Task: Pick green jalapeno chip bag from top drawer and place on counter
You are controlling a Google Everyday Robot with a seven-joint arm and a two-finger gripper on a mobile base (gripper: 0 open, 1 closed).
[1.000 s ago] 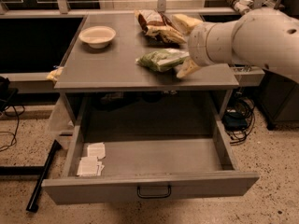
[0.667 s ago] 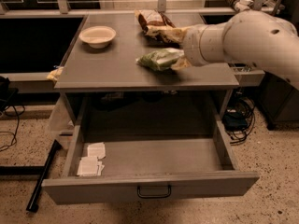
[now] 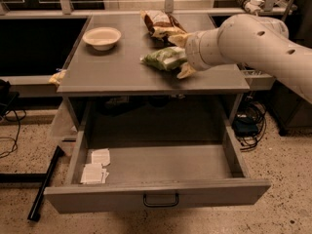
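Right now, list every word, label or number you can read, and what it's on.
None can be read.
Green chip bag, by the gripper on the counter: print too blurred.
Brown chip bag: print too blurred.
White paper packets in the drawer: no legible marks.

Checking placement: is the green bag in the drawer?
No, the green bag lies on the counter, gripper beside it; drawer holds only white packets.
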